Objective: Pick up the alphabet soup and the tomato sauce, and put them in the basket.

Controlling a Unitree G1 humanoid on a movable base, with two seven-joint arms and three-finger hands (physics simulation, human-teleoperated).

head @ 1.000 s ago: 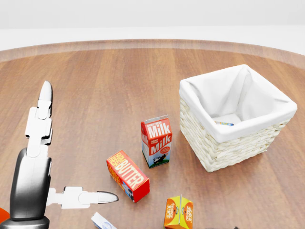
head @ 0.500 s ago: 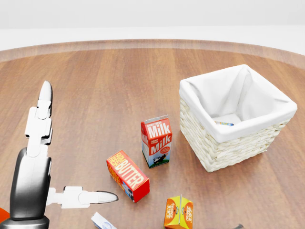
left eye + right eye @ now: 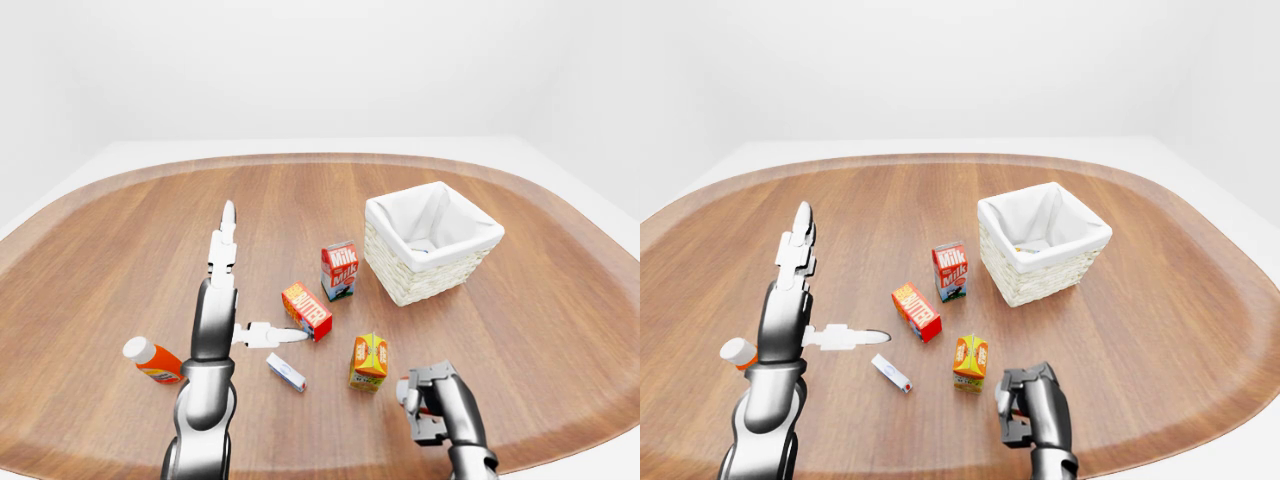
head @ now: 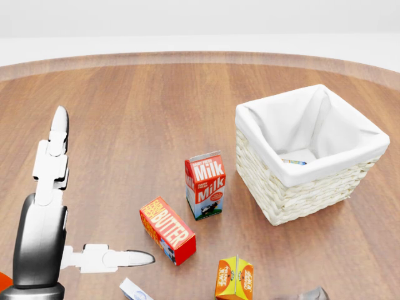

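Note:
My right hand [image 3: 425, 405] sits low in the left-eye view, below the orange juice carton [image 3: 368, 360]. Its fingers are curled shut round a small can, of which only a red patch [image 3: 404, 385] shows; it looks like the tomato sauce. The white-lined wicker basket [image 4: 294, 200] stands at the right, and a small coloured edge [image 4: 294, 161], perhaps the alphabet soup, lies on its bottom. My left hand [image 3: 262, 275] is raised and open over the table at the left, fingers pointing up and thumb towards the butter box [image 4: 167, 230]. It holds nothing.
A milk carton [image 4: 205, 185] stands upright left of the basket. A small white box [image 3: 286, 372] lies below the butter box. An orange bottle with a white cap [image 3: 150, 360] lies at the far left. The round wooden table's rim [image 3: 560, 440] runs close to my right hand.
A grey part of my right hand has risen into the bottom edge of the head view. The left hand and the table's things have not moved.

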